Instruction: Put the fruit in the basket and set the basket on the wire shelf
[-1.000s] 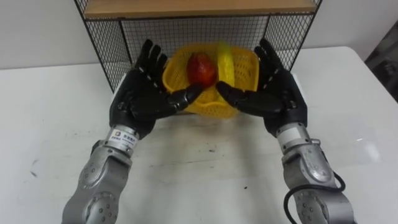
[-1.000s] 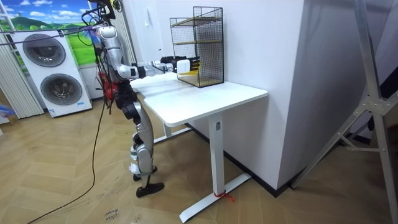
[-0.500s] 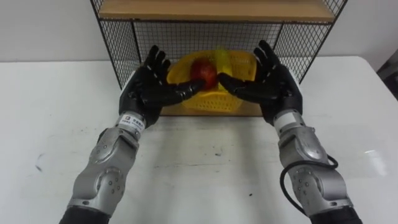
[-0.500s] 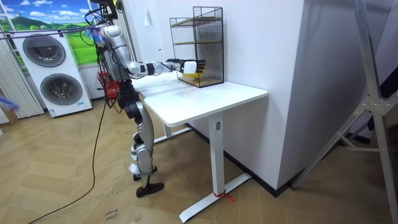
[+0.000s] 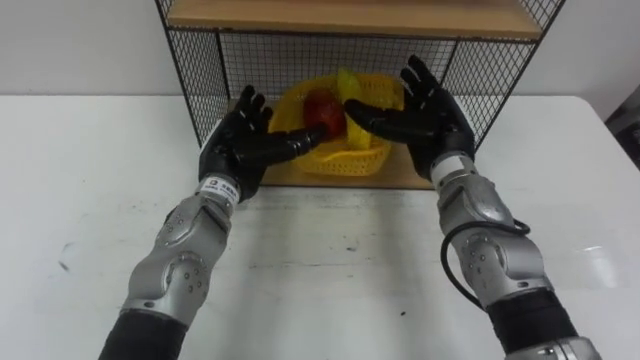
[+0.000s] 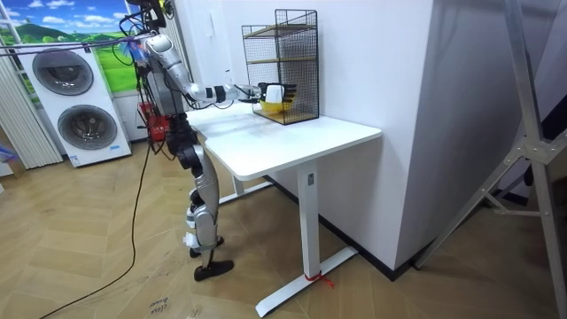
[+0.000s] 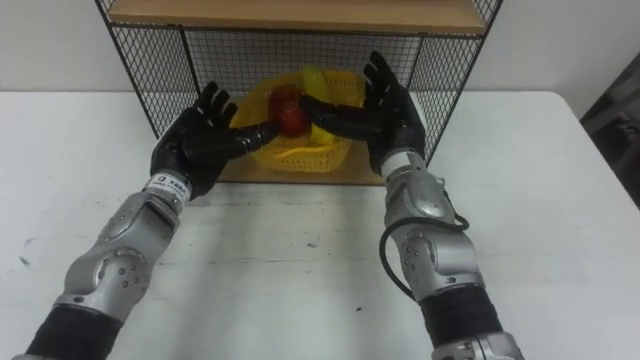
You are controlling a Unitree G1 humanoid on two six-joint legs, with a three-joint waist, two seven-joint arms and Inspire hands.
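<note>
Yellow plastic basket, black wire shelf, wooden board.

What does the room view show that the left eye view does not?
The room view adds two washing machines, the wooden floor and the robot standing at the table's end. The left eye view adds the red fruit and yellow fruit inside the basket, left hand and right hand open beside it. Both show the wire shelf, basket and table.

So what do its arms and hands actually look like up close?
The left robot hand and right robot hand are glossy black and human-shaped; a small white label sits at the left wrist. The forearms are rounded silver-grey metal shells, turning black toward the elbows, and a black cable loops beside the right forearm.
</note>
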